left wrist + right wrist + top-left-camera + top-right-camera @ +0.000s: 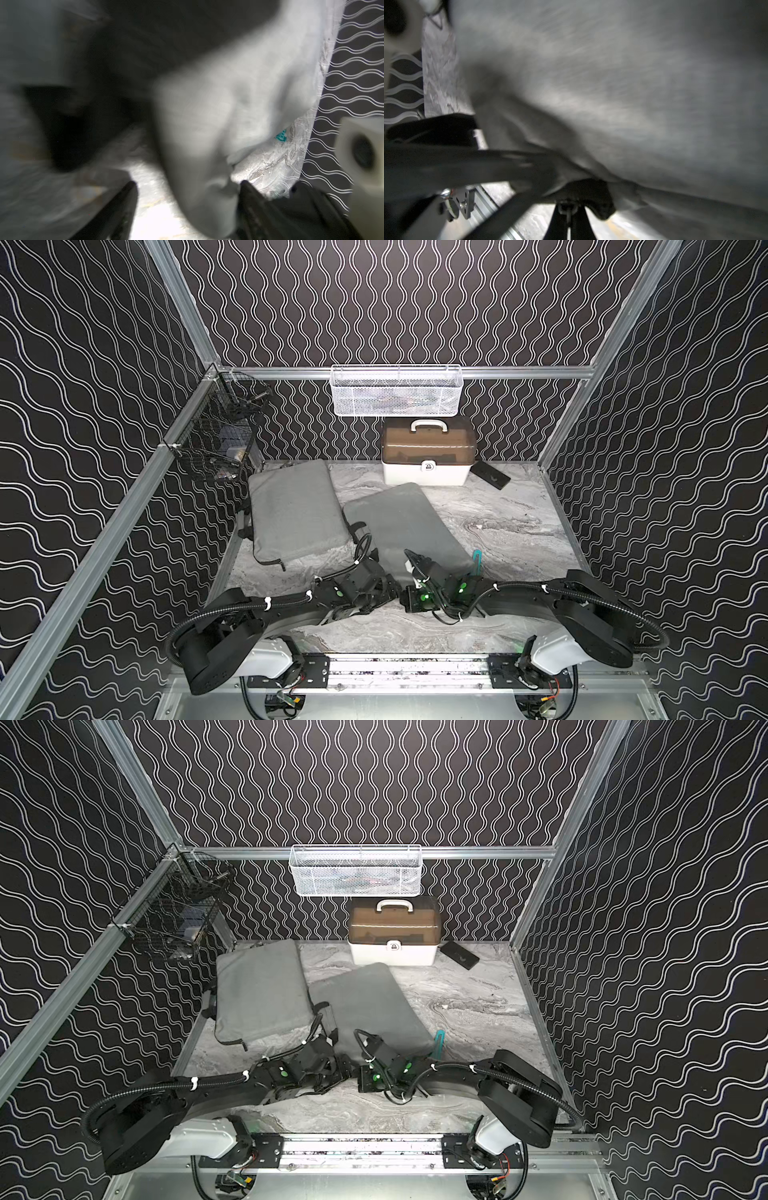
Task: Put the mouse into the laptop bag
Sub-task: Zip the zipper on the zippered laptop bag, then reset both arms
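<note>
1. Notably, the mouse is not visible in any view: not on the marbled table and not in either gripper. Whether it lies inside the bag cannot be told.
2. The laptop bag, grey and padded, lies flat at the centre of both top views. Its near end sits under both wrists at lower centre, and its opening is hidden from above.
3. The right gripper is at the bottom centre of the right wrist view with its jaws pressed together. They appear to nip a small metal link on dark trim at the bag's edge. Grey fabric fills most of that frame.
4. The left gripper is at the bottom of the blurred left wrist view with its jaws spread. A fold of grey fabric lies between them, touching one finger and clear of the other, so nothing is clamped.
5. Judgement: with the mouse out of sight and both grippers at the bag's edge, insertion is either done or concealed. Confirming the mouse is inside is what is left.
6. Surroundings:
   - A second grey bag lies just beside the first, at centre left.
   - A teal item sits by the handled bag's near right corner.
   - A white case stands at upper centre.
   - A white mesh basket hangs above the case.
   - A black wire basket hangs at upper left.
</note>
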You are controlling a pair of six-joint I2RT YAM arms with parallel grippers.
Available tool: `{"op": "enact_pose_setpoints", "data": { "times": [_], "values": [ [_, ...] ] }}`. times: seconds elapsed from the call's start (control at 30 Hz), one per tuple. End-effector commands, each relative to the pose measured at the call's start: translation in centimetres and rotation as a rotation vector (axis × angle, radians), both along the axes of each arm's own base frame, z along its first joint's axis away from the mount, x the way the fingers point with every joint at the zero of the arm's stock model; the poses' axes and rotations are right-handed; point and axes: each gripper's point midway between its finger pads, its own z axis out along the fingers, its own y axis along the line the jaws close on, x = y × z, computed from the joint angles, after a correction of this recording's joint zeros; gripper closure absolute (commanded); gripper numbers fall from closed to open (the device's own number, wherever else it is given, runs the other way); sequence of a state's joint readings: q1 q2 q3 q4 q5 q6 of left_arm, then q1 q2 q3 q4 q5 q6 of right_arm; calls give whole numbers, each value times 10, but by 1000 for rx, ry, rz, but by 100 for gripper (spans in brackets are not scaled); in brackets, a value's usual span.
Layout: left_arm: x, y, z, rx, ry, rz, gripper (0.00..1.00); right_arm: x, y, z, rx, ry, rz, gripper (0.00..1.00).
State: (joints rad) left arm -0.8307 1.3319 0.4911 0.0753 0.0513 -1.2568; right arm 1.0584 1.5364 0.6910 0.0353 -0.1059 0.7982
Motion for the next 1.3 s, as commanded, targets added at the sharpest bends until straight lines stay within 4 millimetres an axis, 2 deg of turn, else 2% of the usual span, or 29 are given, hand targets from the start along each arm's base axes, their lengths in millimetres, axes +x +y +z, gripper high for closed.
{"op": "enact_pose_setpoints", "data": {
  "times": [0.0, 0.1, 0.17, 0.2, 0.33, 0.47, 0.57, 0.6, 0.63, 0.67, 0.7, 0.73, 0.77, 0.8, 0.83, 0.87, 0.9, 0.93, 0.97, 1.03, 1.07, 1.1, 1.13, 1.2, 1.27],
  "values": [
    [8, -4, 6, 3, -29, 32, 54, 5, 9, 4, -6, -52, 7, 100],
    [11, 3, 11, 41, -43, 56, 84, 1, 7, -3, -16, -29, 14, 100],
    [12, 10, 19, 68, -58, 65, 97, -2, 0, -11, -44, -6, 1, 100],
    [13, 13, 22, 84, -67, 73, 99, -4, -4, -14, -56, 3, -5, 100],
    [16, 27, 34, 132, -97, 103, 100, -6, -29, -25, -111, 35, -73, 100],
    [14, 40, 43, 119, -129, 138, 100, 7, -66, -40, -183, 118, -222, 100],
    [13, 46, 48, 105, -151, 147, 100, 15, -69, -31, -200, 108, -224, 100],
    [13, 49, 49, 118, -148, 147, 96, 17, -69, -25, -207, 97, -224, 100],
    [14, 54, 52, 152, -144, 150, 75, 22, -71, -15, -226, 79, -241, 90],
    [16, 65, 58, 220, -154, 155, 44, 25, -75, -5, -244, 58, -265, 73],
    [18, 79, 65, 293, -174, 181, 20, 29, -81, 7, -265, 29, -296, 50],
    [22, 95, 78, 362, -214, 220, 2, 33, -92, 19, -291, -3, -345, 17],
    [30, 109, 98, 416, -290, 246, 1, 41, -107, 36, -314, -48, -422, 2],
    [37, 120, 118, 467, -377, 259, 1, 51, -127, 51, -350, -109, -519, 1],
    [44, 138, 141, 551, -463, 294, 1, 63, -156, 72, -387, -174, -649, 1],
    [47, 163, 162, 657, -508, 362, 1, 74, -182, 90, -411, -214, -750, 0],
    [47, 186, 176, 756, -518, 417, 1, 89, -202, 106, -407, -257, -829, 0],
    [55, 199, 194, 863, -570, 426, 3, 104, -216, 121, -391, -351, -893, 0],
    [63, 204, 201, 943, -600, 374, 4, 116, -227, 131, -401, -457, -920, 0],
    [69, 231, 196, 1052, -555, 406, 5, 137, -240, 147, -531, -736, -868, 0],
    [60, 255, 191, 1118, -504, 518, 6, 145, -244, 147, -627, -848, -809, 0],
    [56, 266, 188, 1139, -488, 581, 6, 150, -250, 147, -705, -928, -790, 0],
    [56, 273, 182, 1149, -496, 614, 5, 158, -265, 143, -763, -980, -825, 0],
    [70, 272, 166, 1158, -596, 575, 4, 178, -301, 110, -804, -928, -866, 2],
    [79, 280, 135, 1186, -680, 565, 4, 191, -339, 74, -844, -844, -935, 1]
  ]
}}
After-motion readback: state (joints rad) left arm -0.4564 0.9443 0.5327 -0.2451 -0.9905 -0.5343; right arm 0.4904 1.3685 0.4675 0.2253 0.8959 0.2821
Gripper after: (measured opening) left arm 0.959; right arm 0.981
